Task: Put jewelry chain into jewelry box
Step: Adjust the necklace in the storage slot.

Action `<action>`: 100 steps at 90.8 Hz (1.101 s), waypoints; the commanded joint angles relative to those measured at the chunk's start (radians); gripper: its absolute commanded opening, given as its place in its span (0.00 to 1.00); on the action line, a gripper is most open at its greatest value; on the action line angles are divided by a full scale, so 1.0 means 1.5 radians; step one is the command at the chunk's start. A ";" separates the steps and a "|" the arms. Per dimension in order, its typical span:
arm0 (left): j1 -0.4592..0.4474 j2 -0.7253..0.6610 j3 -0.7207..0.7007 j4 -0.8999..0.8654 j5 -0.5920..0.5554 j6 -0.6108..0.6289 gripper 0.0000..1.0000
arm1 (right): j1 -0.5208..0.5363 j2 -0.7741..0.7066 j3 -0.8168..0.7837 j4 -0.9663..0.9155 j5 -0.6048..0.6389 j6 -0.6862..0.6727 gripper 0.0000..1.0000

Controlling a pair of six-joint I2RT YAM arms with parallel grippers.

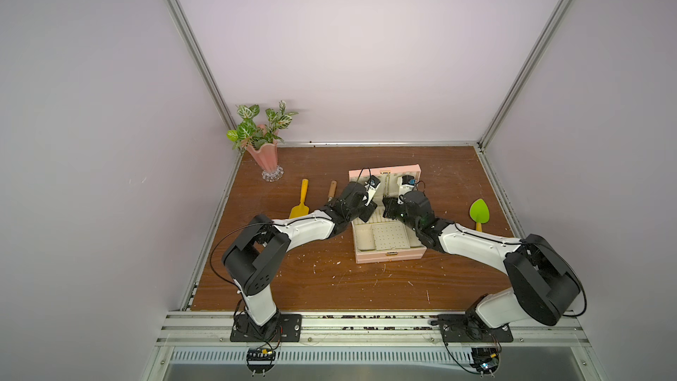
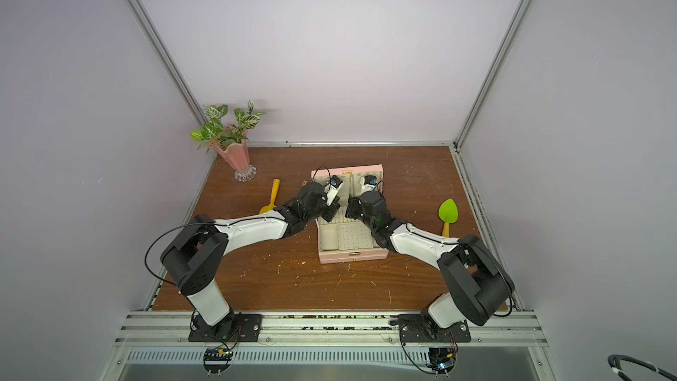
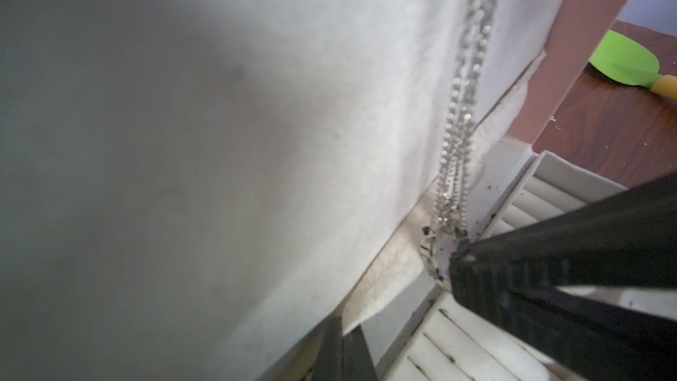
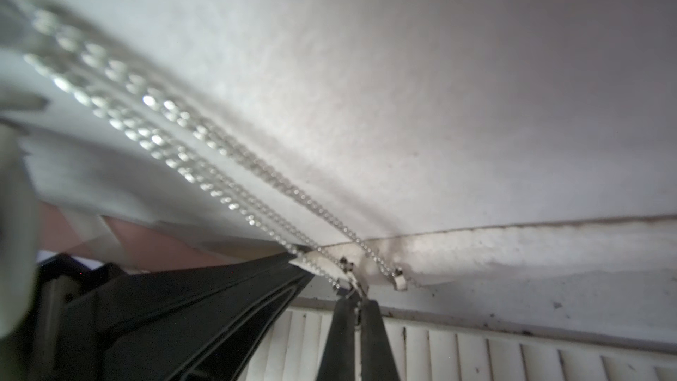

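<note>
Two robot arms work inside an open pink jewelry box (image 1: 388,256) on a brown wooden table (image 1: 329,287). Nearest the viewer is the box's front wall with a small gold clasp (image 1: 391,252). Behind it comes a cream dotted compartment (image 1: 390,238), then rows of cream slots.

Over those slots the two grippers meet, tips almost together. The right gripper (image 4: 357,300) is pinched tight on the lower end of the chain (image 3: 458,134), where a small metal fitting shows at its fingertips. The left gripper (image 3: 344,331) is closed tight too. Its tip is at the flap of the cream lining, a little away from the strands.

Behind them the lid (image 1: 384,171) stands upright. The thin silvery chain hangs in several strands down its cream lining to the seam at the hinge, so it is already inside the box.

The step in hand looks like the last settling of the chain's loose end. The next move calls for gently opening the fingers and backing out slowly, so no strand snags.

Beside the box lie a yellow scoop (image 1: 300,201) and a green scoop (image 1: 479,210). Farthest back stands a pink vase (image 1: 265,157) of leaves. No brand, label or writing can be read.
</note>
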 commanded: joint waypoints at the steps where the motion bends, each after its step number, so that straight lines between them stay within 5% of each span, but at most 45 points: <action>1: 0.003 -0.010 -0.005 0.043 0.015 -0.019 0.01 | -0.002 -0.017 -0.001 0.014 -0.006 0.001 0.10; 10: 0.003 -0.010 -0.005 0.043 0.016 -0.018 0.01 | -0.002 -0.051 -0.012 0.004 0.011 -0.008 0.26; 20: 0.003 -0.012 -0.005 0.044 0.017 -0.018 0.01 | -0.002 -0.090 -0.027 -0.010 0.037 -0.021 0.33; 52: 0.003 -0.014 -0.006 0.045 0.023 -0.023 0.01 | 0.000 -0.070 -0.027 0.018 0.085 -0.046 0.26; 100: 0.003 -0.023 -0.010 0.043 0.027 -0.016 0.01 | 0.005 0.004 0.004 0.079 0.090 -0.058 0.28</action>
